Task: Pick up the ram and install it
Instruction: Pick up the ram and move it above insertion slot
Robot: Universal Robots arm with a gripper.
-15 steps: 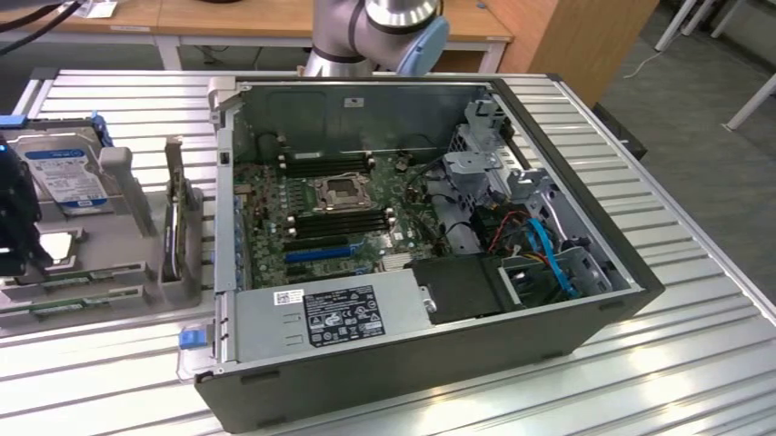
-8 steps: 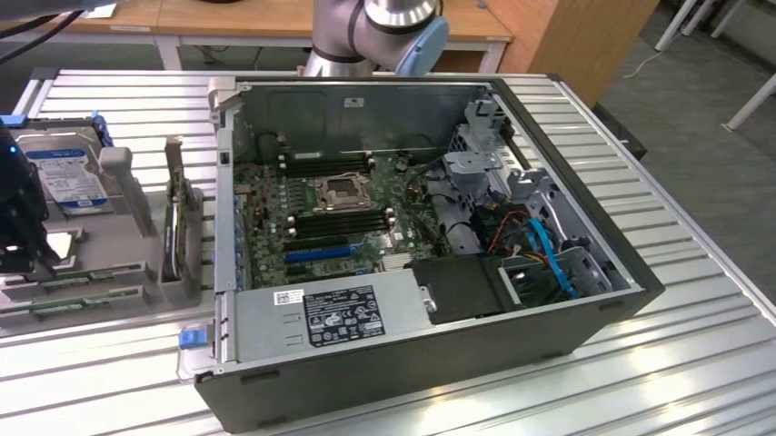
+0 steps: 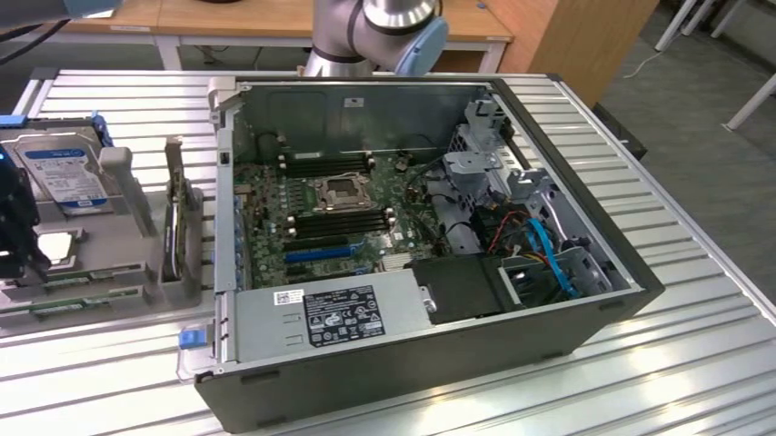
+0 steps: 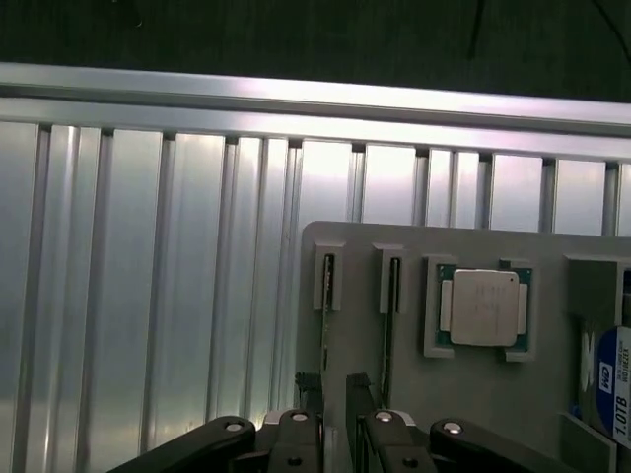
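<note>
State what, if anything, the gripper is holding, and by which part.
Nothing is held. The gripper is open, poised at a ram stick that stands on edge in the grey holder.

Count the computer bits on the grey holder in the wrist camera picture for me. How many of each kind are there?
Ram sticks: 2
Processor chip: 1
Hard drive: 1
Total: 4
</note>
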